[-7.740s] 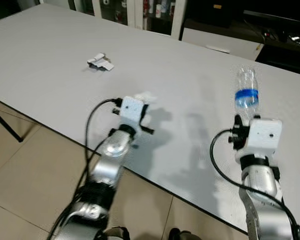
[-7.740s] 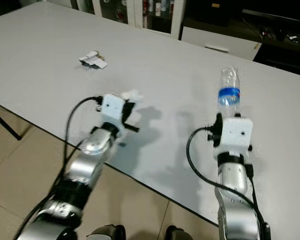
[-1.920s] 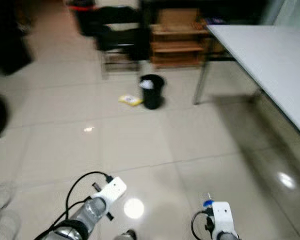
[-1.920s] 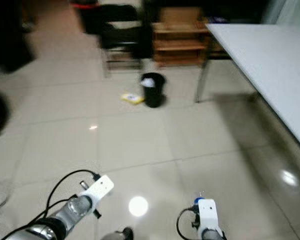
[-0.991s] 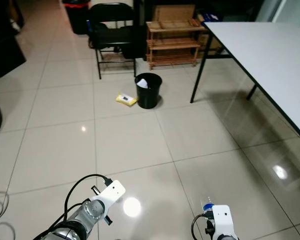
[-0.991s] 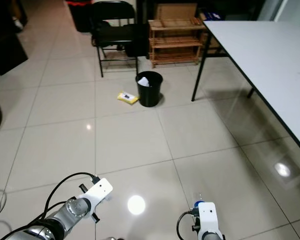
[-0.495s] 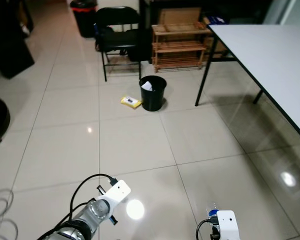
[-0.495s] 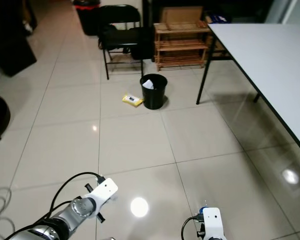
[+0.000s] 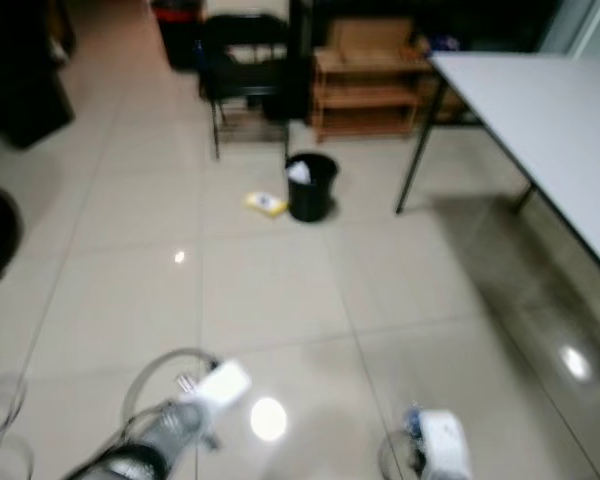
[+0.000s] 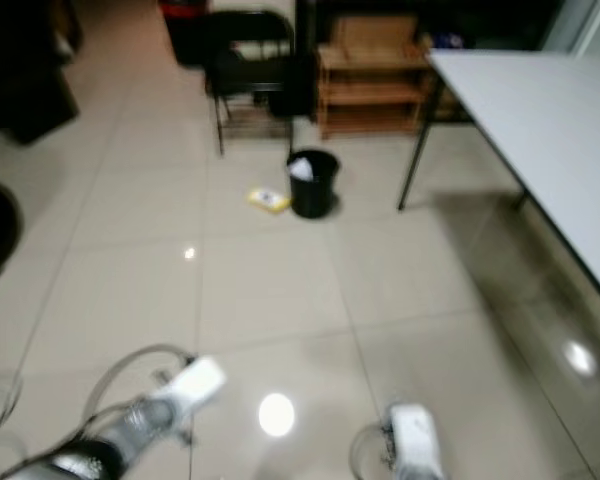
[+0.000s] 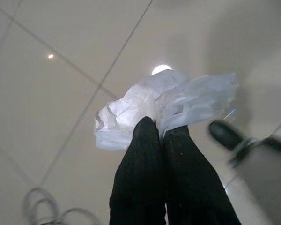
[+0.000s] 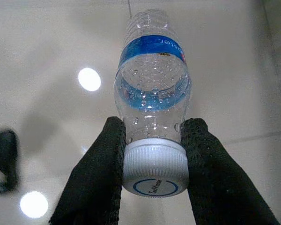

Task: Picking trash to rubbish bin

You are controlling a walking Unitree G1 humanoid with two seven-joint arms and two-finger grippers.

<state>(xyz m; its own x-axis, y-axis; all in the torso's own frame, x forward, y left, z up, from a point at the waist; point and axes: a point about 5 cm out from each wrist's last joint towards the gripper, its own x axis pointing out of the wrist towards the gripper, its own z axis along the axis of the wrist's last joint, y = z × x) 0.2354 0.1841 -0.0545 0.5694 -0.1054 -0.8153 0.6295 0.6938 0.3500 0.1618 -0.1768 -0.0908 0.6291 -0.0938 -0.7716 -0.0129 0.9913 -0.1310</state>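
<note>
Silver arms with white wrist boxes, looping black cables, textured black-fingered left pincer (image 11: 161,133).

Both head views are smeared with motion blur. The room's far end sits dim, while ceiling lamps glare in round spots off the glossy floor tiles (image 9: 268,420). The wrist views are sharper up close, softly lit.

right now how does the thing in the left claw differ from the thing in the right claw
The left claw pinches a crumpled white paper, soft and shapeless; the right claw grips a clear plastic bottle, rigid and rounded. The paper is plain white and opaque, while the bottle is see-through with a blue label and a white cap. The paper is held at one edge, the bottle at its neck by the cap. Both are held above the tiled floor.
</note>
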